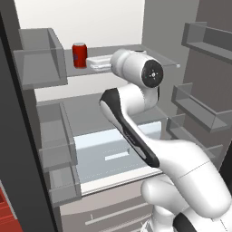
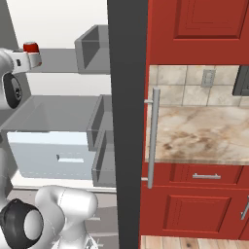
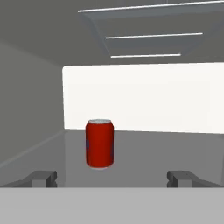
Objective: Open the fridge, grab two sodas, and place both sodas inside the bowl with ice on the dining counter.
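Red soda (image 3: 99,143) stands upright ahead of the wide-spread tool (image 3: 112,178), left of centre.

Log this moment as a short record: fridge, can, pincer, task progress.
fridge: doors open, grey shelves and door bins showing
can: one red soda upright on the upper shelf, toward its left side; also in the left base view
pincer: open, level with the shelf, fingers wide apart, can ahead between them but not touched
held: nothing
progress: fridge opened; no soda grabbed yet
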Robot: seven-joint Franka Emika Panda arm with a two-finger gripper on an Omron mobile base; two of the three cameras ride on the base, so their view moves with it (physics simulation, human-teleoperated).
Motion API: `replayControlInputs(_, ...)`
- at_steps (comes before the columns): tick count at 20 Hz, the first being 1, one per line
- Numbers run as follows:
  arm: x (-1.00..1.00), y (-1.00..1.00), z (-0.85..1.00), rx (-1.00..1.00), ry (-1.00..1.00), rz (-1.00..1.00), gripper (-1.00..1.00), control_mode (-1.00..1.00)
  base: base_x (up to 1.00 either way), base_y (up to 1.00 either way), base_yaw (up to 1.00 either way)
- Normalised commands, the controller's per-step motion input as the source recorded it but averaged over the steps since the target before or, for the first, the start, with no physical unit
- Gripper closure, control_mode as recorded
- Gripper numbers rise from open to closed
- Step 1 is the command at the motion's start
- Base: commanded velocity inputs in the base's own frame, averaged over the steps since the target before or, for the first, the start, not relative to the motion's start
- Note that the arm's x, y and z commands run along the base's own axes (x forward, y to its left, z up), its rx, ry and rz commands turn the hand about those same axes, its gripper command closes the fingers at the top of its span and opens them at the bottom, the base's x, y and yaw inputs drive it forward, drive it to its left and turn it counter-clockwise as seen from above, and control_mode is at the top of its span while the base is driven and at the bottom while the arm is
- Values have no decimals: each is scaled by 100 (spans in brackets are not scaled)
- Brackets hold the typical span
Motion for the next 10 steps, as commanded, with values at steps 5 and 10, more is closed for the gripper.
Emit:
replayControlInputs(5,43,6,-2,0,0,0,-100,-100,0,0,0)
replayControlInputs(10,32,19,-6,0,0,0,-100,-100,0,0,0)
